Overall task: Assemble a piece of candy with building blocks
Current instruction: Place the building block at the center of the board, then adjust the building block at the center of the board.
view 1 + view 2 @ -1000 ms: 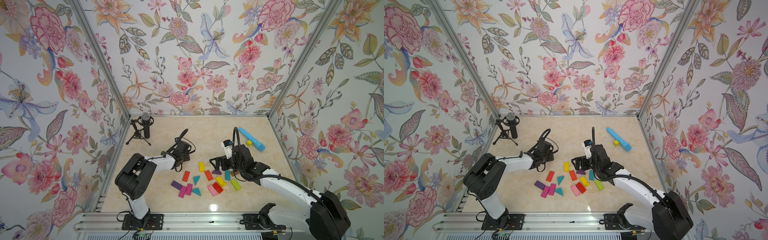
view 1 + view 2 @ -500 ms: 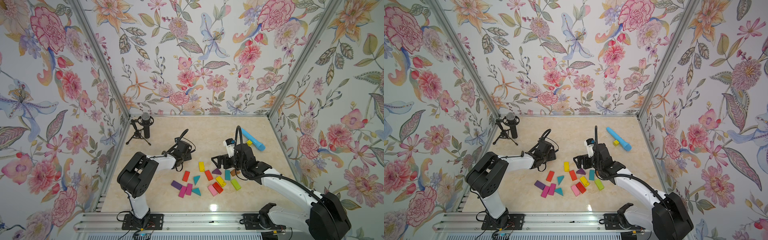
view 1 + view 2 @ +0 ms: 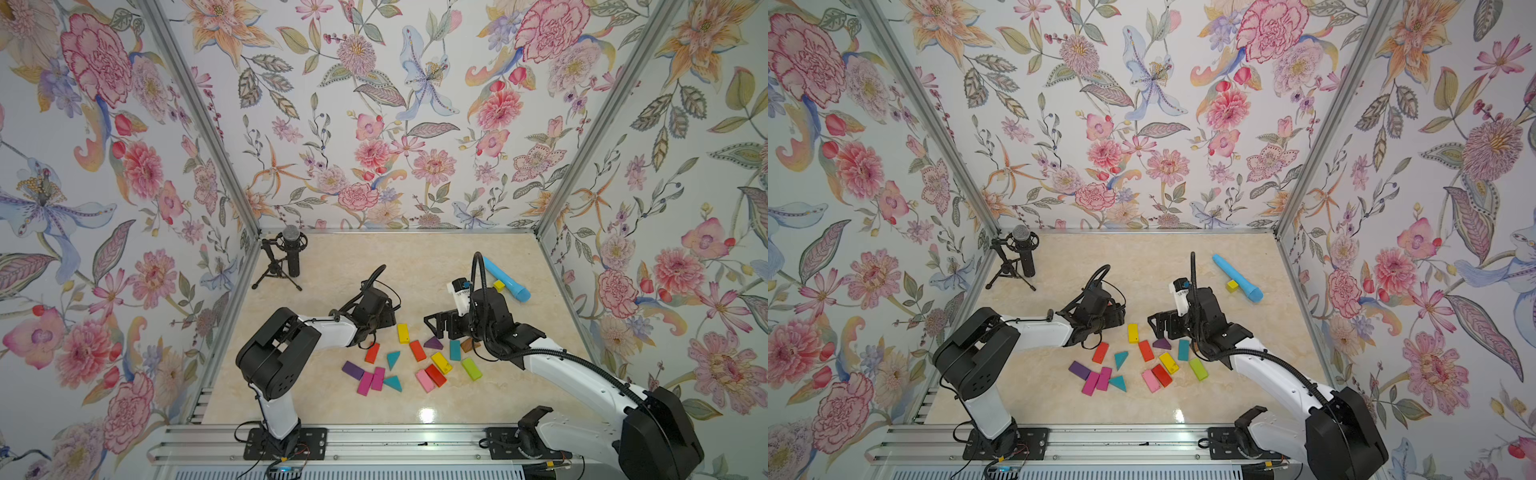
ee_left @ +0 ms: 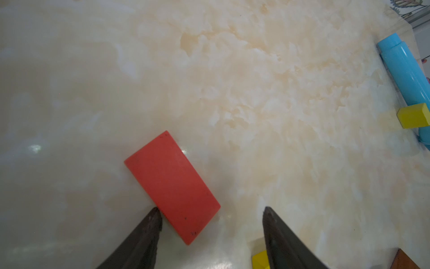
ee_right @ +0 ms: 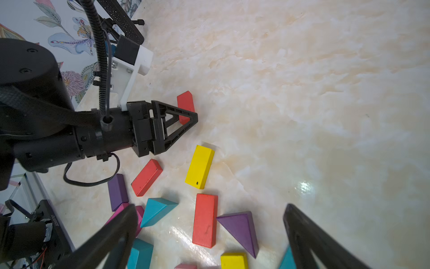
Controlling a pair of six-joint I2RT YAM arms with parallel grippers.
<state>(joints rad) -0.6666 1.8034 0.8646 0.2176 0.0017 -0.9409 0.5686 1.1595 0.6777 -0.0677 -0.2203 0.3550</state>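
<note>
On my left gripper the fingers stand apart, one tip against a flat red block. My right gripper gapes above the other blocks, near the front edge of the marble table. Tube by the right edge, mic in the back-left corner, floral walls around.

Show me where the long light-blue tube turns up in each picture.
Both top views: light-blue tube lies beyond the right arm, toward the back.
Left wrist: far past the red brick, cut by the picture's edge.
Right wrist: not in it.
Shared landmark: small yellow cube beside the tube.
</note>
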